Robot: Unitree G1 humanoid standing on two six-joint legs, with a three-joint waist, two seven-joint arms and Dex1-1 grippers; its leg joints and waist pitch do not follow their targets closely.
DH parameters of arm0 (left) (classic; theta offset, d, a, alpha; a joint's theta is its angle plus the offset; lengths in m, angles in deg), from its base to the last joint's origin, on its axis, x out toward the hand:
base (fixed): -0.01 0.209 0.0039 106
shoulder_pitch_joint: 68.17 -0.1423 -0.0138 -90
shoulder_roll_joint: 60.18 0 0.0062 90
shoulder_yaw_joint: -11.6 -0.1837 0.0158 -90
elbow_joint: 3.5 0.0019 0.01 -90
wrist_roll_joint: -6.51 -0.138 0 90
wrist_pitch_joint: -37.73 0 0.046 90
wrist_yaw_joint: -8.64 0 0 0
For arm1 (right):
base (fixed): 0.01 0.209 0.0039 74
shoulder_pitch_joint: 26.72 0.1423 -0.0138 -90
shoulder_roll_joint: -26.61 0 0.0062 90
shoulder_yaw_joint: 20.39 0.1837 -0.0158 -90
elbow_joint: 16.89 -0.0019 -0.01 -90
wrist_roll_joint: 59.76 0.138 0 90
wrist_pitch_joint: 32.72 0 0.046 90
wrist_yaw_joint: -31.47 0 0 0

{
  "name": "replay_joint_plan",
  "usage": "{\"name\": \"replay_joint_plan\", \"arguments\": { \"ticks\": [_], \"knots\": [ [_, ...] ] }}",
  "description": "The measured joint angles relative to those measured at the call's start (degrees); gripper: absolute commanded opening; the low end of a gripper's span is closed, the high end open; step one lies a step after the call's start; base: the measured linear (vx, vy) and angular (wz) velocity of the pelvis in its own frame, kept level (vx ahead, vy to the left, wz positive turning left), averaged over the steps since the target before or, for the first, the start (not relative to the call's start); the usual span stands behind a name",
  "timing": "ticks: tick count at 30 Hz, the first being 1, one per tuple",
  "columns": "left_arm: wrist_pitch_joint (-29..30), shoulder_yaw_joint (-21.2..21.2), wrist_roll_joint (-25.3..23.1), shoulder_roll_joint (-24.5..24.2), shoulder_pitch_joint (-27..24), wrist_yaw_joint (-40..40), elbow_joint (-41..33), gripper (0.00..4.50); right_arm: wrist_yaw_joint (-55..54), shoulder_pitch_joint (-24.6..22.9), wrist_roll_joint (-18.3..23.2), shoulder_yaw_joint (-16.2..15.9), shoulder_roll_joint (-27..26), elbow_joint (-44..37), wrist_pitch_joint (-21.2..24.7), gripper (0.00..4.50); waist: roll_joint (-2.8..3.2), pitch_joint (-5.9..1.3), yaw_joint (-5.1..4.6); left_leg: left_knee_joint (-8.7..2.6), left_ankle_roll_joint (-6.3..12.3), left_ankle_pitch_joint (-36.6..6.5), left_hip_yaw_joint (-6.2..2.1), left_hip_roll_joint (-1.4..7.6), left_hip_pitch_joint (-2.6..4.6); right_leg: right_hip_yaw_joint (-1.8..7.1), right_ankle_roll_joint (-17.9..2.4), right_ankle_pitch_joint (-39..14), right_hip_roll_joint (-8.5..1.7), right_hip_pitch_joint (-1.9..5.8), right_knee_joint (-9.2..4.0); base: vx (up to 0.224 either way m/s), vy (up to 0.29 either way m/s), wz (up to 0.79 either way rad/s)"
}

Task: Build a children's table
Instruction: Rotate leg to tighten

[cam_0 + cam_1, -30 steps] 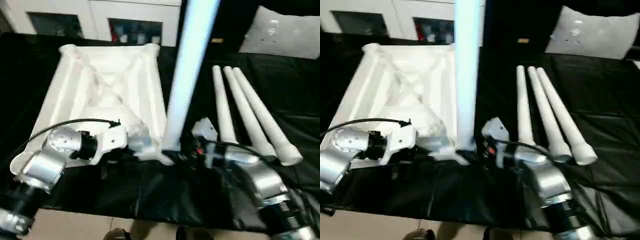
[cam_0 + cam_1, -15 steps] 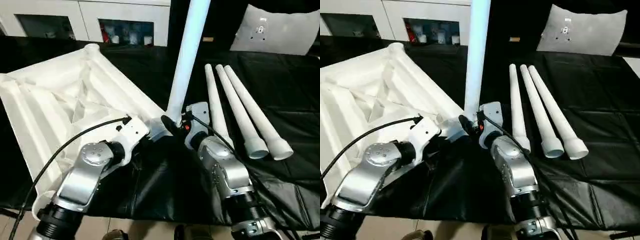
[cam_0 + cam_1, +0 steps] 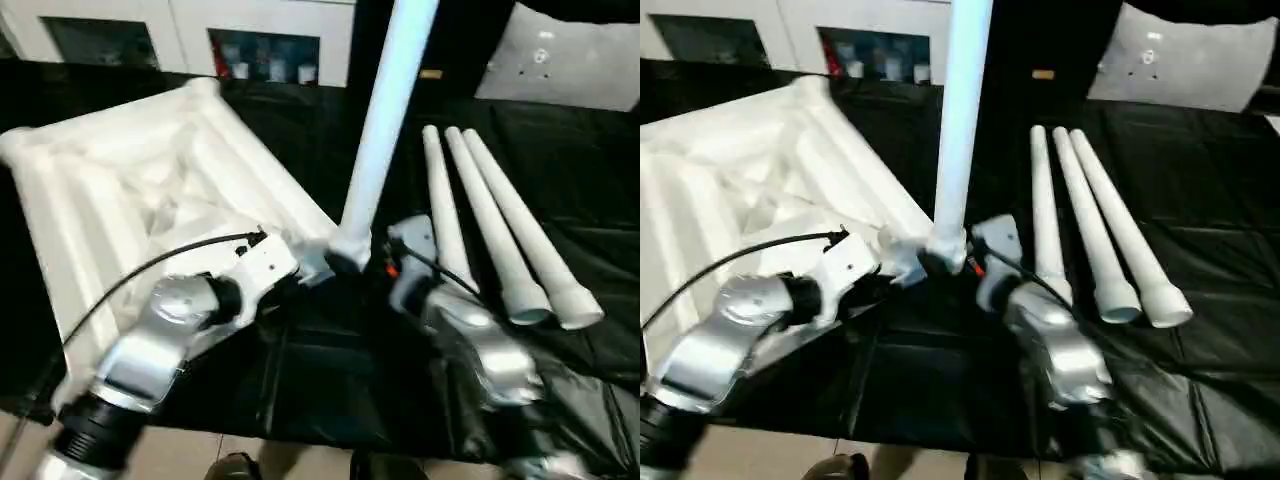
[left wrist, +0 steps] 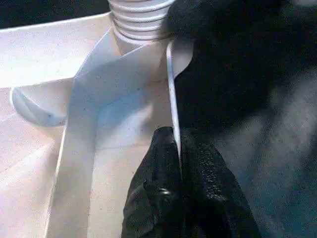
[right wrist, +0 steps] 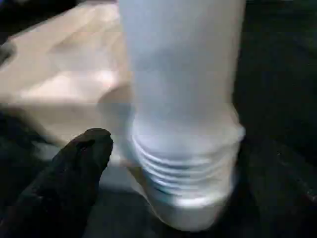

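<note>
The children's table top [image 3: 130, 190] lies upside down on the left, ribs up, turned at an angle. One white leg [image 3: 380, 130] stands upright in its near corner socket, its threaded base [image 5: 183, 163] showing. My left gripper [image 3: 310, 268] is shut on the thin rim [image 4: 171, 89] of the top beside that socket. My right gripper [image 3: 365, 262] is open around the leg's base, one of its fingers [image 5: 74, 168] standing apart from it. Three more legs [image 3: 490, 220] lie side by side on the right.
The black padded work surface [image 3: 330, 380] carries everything; its front edge runs just below my forearms. White cabinets [image 3: 260, 50] stand behind, and a pale cushion [image 3: 570, 60] sits at the back right.
The table top has swung to the left about its near corner, my left gripper still on its rim. My right gripper's fingers have spread away from the standing leg. The camera also shifted.
</note>
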Motion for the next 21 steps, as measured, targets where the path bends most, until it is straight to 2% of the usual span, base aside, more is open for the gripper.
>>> {"name": "replay_joint_plan", "arguments": {
  "ticks": [6,12,13,15,16,21],
  "knots": [
    [-9.5,-1.0,3.1,-5.7,1.3,-11.2,4.6,0.0,13.1,-0.3,0.7,-2.7,9.2,-3.5,-2.2,4.41,-0.01,-0.01,0.47,0.09,-0.01,0.0,0.05,0.0,0.03,0.0,-0.1,0.0,-0.02,0.06,0.05,0.0,0.0,0.0],
    [-13.7,-2.3,3.7,-7.6,2.7,-16.2,7.2,0.0,19.6,0.4,1.2,-4.5,11.5,-3.2,-3.5,4.41,0.01,0.0,0.38,0.23,0.0,0.0,0.07,0.03,0.05,-0.01,-0.1,0.1,-0.02,0.06,0.2,0.0,0.0,0.0],
    [-14.6,-2.6,3.7,-7.9,3.0,-17.0,7.8,0.0,20.7,0.6,1.3,-5.0,12.0,-3.1,-3.6,4.16,0.01,0.0,0.45,0.26,0.0,0.0,0.06,0.04,0.05,-0.01,-0.1,0.1,-0.02,0.06,0.22,0.0,0.0,0.0],
    [-16.3,-3.2,3.8,-8.3,4.0,-18.6,9.3,0.0,22.8,0.7,1.4,-5.5,12.7,-3.1,-3.6,4.16,0.0,-0.01,0.65,0.31,0.0,0.0,0.07,0.04,0.06,-0.01,-0.1,0.1,-0.02,0.09,0.26,0.0,0.0,0.0],
    [-16.8,-3.3,3.8,-8.4,4.2,-18.8,9.6,0.0,23.4,0.7,1.4,-5.9,12.7,-3.1,-3.6,3.95,0.0,-0.01,0.66,0.34,0.0,0.0,0.07,0.05,0.06,-0.01,-0.1,0.1,-0.02,0.09,0.29,0.0,0.0,0.0],
    [-18.7,-4.0,3.9,-8.4,4.8,-20.8,10.9,0.0,26.1,0.9,2.0,-6.9,12.7,-2.5,-3.5,3.5,-0.01,-0.01,0.78,0.48,0.0,0.0,0.07,0.07,0.07,-0.01,-0.2,0.1,-0.02,0.11,0.36,0.0,0.0,0.0]
  ]
}}
